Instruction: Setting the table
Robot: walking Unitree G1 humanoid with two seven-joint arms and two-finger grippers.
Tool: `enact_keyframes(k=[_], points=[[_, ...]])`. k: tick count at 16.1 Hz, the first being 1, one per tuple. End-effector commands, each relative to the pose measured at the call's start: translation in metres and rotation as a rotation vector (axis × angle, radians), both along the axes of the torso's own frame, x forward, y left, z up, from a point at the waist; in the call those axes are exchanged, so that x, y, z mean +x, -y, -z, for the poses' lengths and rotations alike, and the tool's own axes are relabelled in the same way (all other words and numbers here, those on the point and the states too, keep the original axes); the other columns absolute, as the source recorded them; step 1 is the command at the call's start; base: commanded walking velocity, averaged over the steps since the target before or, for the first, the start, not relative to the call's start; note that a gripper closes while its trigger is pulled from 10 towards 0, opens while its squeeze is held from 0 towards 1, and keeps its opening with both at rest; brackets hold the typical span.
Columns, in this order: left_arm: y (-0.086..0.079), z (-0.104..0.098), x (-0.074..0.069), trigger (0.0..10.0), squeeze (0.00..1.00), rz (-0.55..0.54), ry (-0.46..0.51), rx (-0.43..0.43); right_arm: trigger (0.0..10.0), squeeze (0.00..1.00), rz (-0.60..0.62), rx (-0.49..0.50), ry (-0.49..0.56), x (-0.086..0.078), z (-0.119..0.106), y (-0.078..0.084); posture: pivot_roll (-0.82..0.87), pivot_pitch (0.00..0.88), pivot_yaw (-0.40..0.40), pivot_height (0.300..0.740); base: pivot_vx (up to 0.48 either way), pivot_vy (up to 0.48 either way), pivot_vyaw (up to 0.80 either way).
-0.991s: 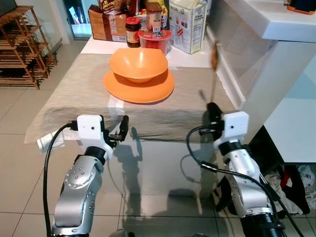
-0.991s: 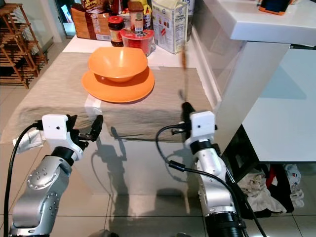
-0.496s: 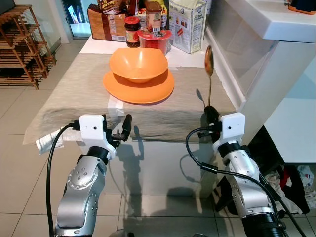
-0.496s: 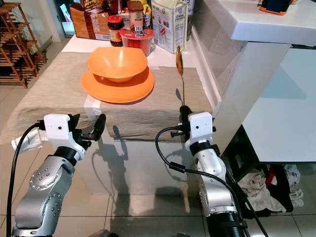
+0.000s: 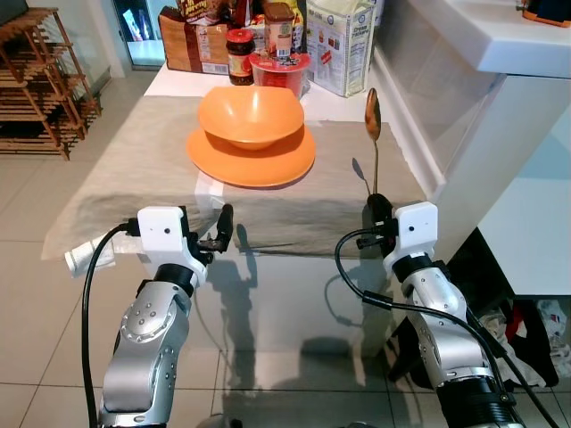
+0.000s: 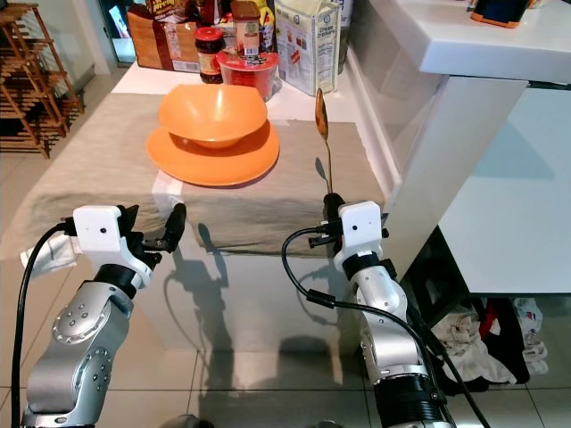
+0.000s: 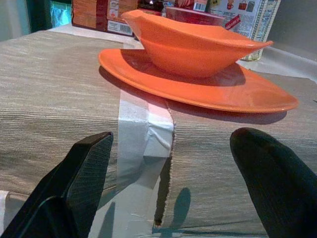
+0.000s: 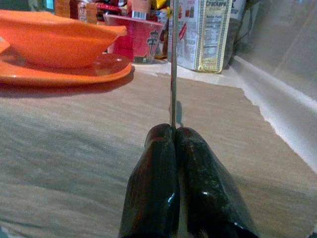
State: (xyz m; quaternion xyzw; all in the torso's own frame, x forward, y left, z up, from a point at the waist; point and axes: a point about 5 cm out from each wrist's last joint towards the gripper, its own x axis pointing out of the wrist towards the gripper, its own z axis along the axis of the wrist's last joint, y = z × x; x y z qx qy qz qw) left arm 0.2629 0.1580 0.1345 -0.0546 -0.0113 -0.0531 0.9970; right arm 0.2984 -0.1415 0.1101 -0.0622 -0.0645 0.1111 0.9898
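Beige tablecloth (image 5: 134,169) — right end effector (image 5: 376,203) clenched on upright spoon (image 5: 373,125); left end effector (image 5: 223,230) released near orange plate (image 5: 254,165).

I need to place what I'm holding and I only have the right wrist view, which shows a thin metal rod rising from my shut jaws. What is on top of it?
Observer: It is a spoon, held upright with its bowl uppermost by the right gripper.
Operator: Where is it relative to the plate?
Observer: To the robot's right of the orange plate, over bare tablecloth.
Operator: And my other arm?
Observer: The left gripper hovers at the table's near edge, its jaws open and holding nothing.
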Motion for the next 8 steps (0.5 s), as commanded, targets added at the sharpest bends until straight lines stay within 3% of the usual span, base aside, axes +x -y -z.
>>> enact_keyframes(k=[1, 3, 8], points=[[-0.0005, -0.0031, 0.0009, 10.0, 0.00, -0.012, 0.015, 0.008, 0.0, 0.00, -0.005, 0.005, -0.007, 0.0022, 0.0001, 0.0010, -0.02, 0.000, -0.002, 0.731, -0.274, 0.000, 0.00], [-0.0003, -0.0031, 0.0013, 10.0, 0.00, -0.011, 0.014, 0.012, 0.0, 0.00, -0.003, 0.001, -0.010, 0.0026, 0.0011, 0.0019, -0.03, 0.000, -0.002, 0.731, -0.257, 0.000, 0.00], [0.0005, -0.0039, 0.0030, 10.0, 0.00, -0.016, 0.022, 0.010, 0.0, 0.00, -0.004, -0.005, -0.017, 0.0018, 0.0033, 0.0026, -0.03, 0.000, -0.002, 0.731, 0.000, 0.000, 0.00]])
